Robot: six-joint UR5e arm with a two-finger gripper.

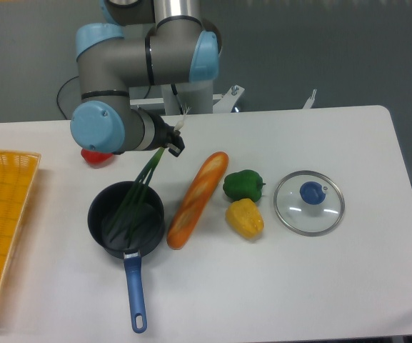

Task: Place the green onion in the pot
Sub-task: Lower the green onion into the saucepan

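Green onion (143, 187), dark slender stalks

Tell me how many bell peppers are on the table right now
3. The green pepper sits right of the bread loaf, the yellow pepper just in front of it, and the red pepper is at the back left, mostly hidden behind the arm.

The arm (120, 93) hides most of the red pepper (95, 156); the end effector (176, 137) jaws are closed on the green onion.
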